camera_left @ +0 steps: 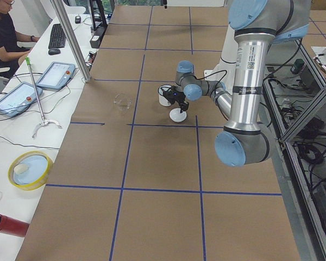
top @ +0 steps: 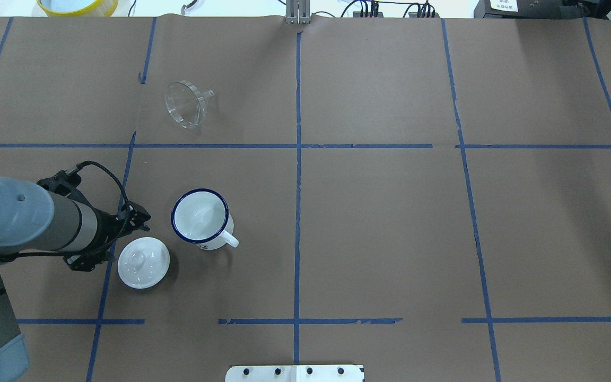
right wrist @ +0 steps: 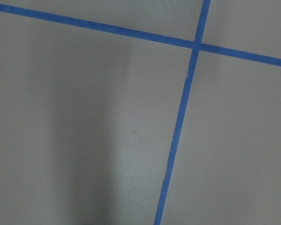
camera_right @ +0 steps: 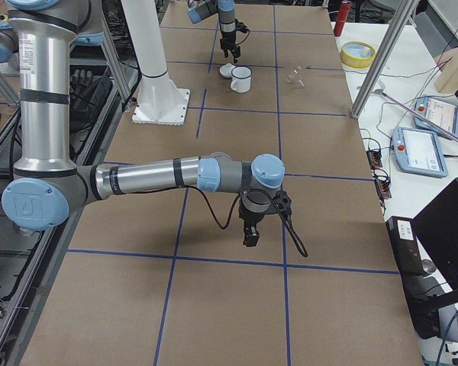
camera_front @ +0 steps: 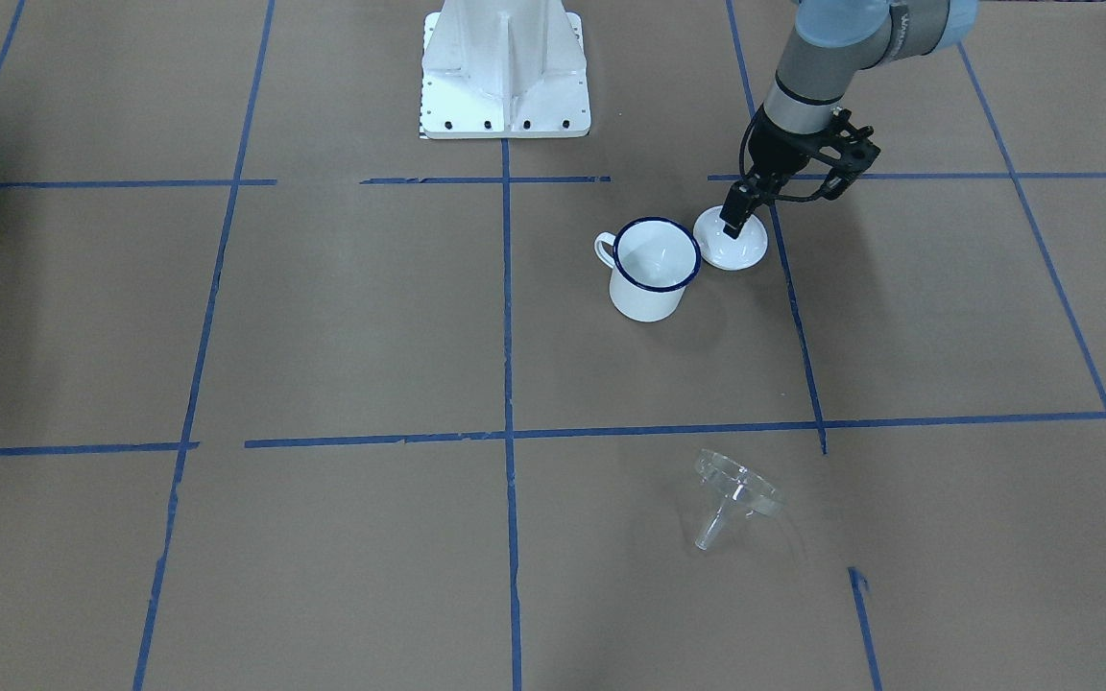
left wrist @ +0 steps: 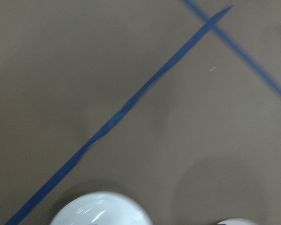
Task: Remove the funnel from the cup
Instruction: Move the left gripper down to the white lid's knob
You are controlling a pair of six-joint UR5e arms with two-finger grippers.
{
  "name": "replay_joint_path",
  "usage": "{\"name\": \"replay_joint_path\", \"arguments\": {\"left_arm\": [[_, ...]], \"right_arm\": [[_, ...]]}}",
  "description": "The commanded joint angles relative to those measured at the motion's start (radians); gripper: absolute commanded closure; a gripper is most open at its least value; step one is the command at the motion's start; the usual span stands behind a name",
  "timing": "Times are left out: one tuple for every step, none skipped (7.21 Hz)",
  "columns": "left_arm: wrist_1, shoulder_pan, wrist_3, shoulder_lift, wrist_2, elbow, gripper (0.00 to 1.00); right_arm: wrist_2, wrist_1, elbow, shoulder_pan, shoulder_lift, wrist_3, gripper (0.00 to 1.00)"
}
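Observation:
The clear funnel (camera_front: pixel 733 494) lies on its side on the brown table, far from the cup; it also shows in the overhead view (top: pixel 185 103). The white cup (camera_front: pixel 651 269) with a dark blue rim stands upright and empty (top: pixel 201 218). My left gripper (camera_front: pixel 733 223) hangs just above a white domed lid (camera_front: pixel 743 248) beside the cup, and its fingers are open and empty. My right gripper (camera_right: pixel 249 239) hovers low over bare table far from these things; I cannot tell whether it is open or shut.
The white lid (top: pixel 143 262) sits on the table touching nothing, close to the cup. The robot's white base plate (camera_front: pixel 505 72) is at the table edge. Blue tape lines (top: pixel 298 159) cross the brown paper. A yellow-rimmed dish (camera_right: pixel 356 53) sits off the table.

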Motion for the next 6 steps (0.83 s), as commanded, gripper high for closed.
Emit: {"name": "replay_joint_path", "arguments": {"left_arm": [[0.000, 0.040, -0.012, 0.003, 0.003, 0.007, 0.17], [0.000, 0.041, -0.010, 0.001, 0.005, 0.011, 0.19], [0.000, 0.038, -0.001, -0.003, 0.008, 0.013, 0.21], [-0.001, 0.035, 0.003, -0.005, 0.011, 0.018, 0.21], [-0.001, 0.029, 0.029, -0.017, 0.012, 0.033, 0.21], [-0.001, 0.029, 0.036, -0.023, 0.012, 0.051, 0.22]], "right_arm": [[0.000, 0.000, 0.000, 0.000, 0.000, 0.000, 0.00], [0.000, 0.000, 0.000, 0.000, 0.000, 0.000, 0.00], [0.000, 0.000, 0.000, 0.000, 0.000, 0.000, 0.00], [0.000, 0.000, 0.000, 0.000, 0.000, 0.000, 0.00], [0.000, 0.000, 0.000, 0.000, 0.000, -0.001, 0.00], [0.000, 0.000, 0.000, 0.000, 0.000, -0.001, 0.00]]}}
